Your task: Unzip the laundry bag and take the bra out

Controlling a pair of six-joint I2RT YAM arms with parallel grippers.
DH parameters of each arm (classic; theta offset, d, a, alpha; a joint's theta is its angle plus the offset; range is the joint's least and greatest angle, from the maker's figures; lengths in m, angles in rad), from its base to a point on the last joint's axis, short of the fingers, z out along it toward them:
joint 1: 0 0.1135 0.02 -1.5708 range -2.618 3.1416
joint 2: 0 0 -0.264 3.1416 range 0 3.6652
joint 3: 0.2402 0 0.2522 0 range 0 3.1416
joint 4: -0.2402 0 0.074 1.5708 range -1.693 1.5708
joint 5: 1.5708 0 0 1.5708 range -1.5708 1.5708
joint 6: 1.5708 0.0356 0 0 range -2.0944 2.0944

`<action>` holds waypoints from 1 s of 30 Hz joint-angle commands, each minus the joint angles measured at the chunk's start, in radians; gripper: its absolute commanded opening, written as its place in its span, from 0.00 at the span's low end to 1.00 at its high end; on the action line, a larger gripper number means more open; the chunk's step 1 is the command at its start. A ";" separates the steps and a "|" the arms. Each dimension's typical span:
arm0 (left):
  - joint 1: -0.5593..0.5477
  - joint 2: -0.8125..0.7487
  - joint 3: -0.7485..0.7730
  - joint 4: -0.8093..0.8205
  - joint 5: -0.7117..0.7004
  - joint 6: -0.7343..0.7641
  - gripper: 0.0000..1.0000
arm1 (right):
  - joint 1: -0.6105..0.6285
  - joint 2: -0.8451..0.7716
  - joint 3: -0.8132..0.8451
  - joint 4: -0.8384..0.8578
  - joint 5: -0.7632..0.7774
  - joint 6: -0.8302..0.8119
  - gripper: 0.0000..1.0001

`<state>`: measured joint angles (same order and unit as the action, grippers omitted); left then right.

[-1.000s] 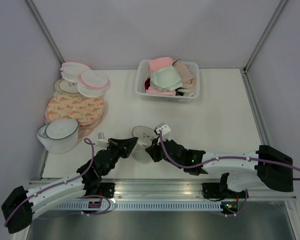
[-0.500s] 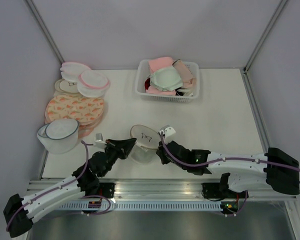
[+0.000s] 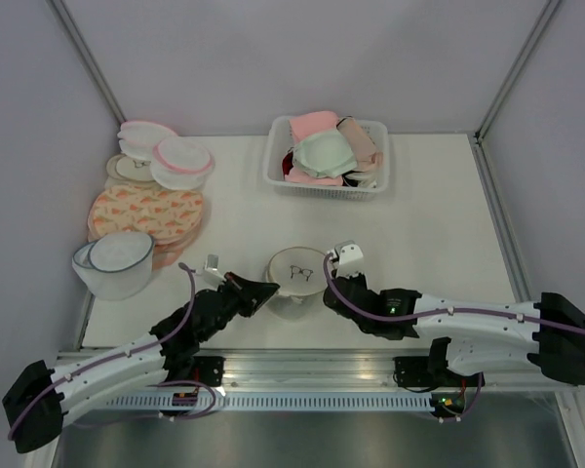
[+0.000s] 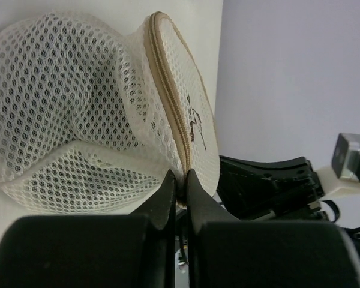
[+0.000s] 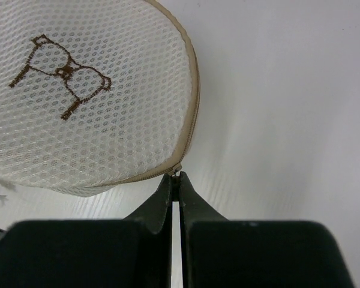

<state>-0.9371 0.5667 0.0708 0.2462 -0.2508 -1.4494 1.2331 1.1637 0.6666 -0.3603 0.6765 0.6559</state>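
A robot lab test cell: plain pale panels [image 3: 273, 58] on metal posts [image 3: 86, 58] enclose a white table [image 3: 439, 214], aluminium rail [image 3: 312, 369] along the bottom.

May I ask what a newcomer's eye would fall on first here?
The round mesh laundry bag at the front of the table, pinched between both arms: the left gripper shut on its tan rim, the right gripper at its zipper end. Behind, a white basket heaped with bras.

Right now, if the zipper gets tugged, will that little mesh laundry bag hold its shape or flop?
Probably floppy: the laundry bag is thin mesh, visibly dented in the left wrist view. Likely light, so it may slide with the pull unless the left gripper, pinching its rim, anchors it.
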 commanded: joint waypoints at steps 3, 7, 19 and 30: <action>0.023 0.201 0.203 0.172 0.064 0.276 0.02 | -0.006 -0.111 0.019 -0.091 0.067 -0.036 0.00; 0.067 0.381 0.322 0.249 0.145 0.384 0.02 | -0.006 -0.185 0.037 -0.124 0.041 -0.067 0.01; 0.196 0.604 0.374 0.338 0.300 0.394 0.79 | -0.006 -0.145 -0.018 0.021 -0.156 -0.075 0.00; 0.193 0.283 0.271 0.013 0.324 0.203 0.97 | -0.006 -0.091 -0.055 0.296 -0.359 -0.145 0.00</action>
<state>-0.7425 0.8562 0.3534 0.3489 0.0120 -1.1595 1.2274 1.0729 0.6205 -0.2050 0.3958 0.5442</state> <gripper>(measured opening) 0.971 0.017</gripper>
